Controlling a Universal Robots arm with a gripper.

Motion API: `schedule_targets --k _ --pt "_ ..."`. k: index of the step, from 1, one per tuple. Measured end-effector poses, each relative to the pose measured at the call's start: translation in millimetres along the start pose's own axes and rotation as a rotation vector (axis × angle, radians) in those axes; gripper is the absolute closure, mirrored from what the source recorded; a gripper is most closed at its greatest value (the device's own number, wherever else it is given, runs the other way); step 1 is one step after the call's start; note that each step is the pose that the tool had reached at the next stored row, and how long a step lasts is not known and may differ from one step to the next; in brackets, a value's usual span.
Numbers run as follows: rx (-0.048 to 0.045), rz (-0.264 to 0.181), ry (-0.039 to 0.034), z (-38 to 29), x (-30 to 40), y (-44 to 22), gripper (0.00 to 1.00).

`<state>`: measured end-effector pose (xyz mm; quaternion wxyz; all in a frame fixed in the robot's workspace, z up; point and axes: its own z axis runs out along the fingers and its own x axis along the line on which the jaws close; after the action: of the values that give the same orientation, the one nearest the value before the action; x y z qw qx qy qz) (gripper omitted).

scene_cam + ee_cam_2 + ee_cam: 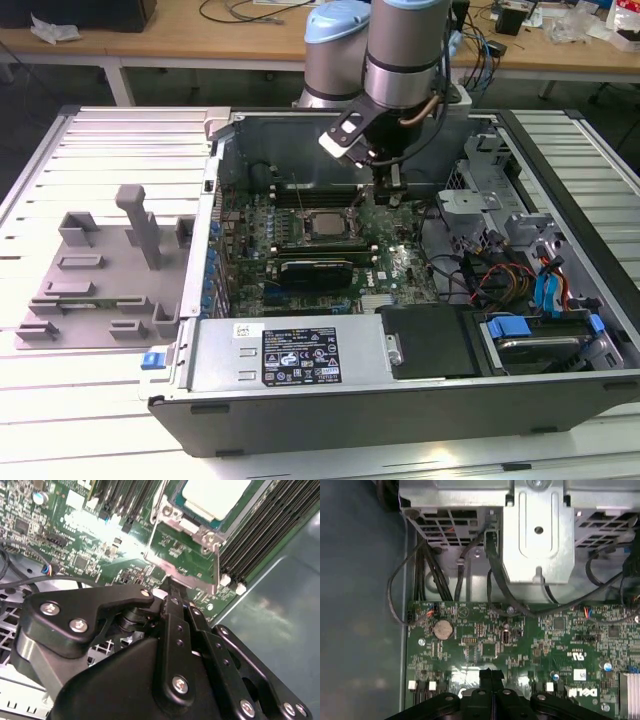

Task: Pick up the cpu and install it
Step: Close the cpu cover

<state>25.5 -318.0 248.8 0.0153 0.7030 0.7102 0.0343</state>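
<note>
The cpu (325, 224), a square chip with a silvery-white top, lies flat inside the metal socket frame (182, 555) on the green motherboard (400, 265); the second wrist view shows the cpu (217, 495) seated there too. My gripper (385, 195) hangs low over the board just to the exterior view's right of the socket. Its black fingers are pressed together in both wrist views, with nothing visible between them. In the second wrist view the gripper (172, 592) has its tips right at the edge of the socket frame. In the first wrist view the gripper (490, 677) is over the board.
The open computer case (300, 400) lies on a slatted table. Memory slots (260, 535) flank the socket. A metal drive cage (537, 530) and loose cables (500, 275) crowd the exterior view's right. A grey plastic parts holder lies outside the case on the left.
</note>
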Motion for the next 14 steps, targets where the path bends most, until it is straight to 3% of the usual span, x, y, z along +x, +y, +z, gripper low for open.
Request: schedule_targets --k 2,5,14 --pt "-0.0044 0.000 0.0000 -0.8 0.4 -11.2 0.89" --pt "-0.0085 0.000 0.0001 -1.3 0.7 -20.2 0.89" --pt "-0.0326 -0.001 -0.0003 -4.3 2.7 -61.7 0.89"
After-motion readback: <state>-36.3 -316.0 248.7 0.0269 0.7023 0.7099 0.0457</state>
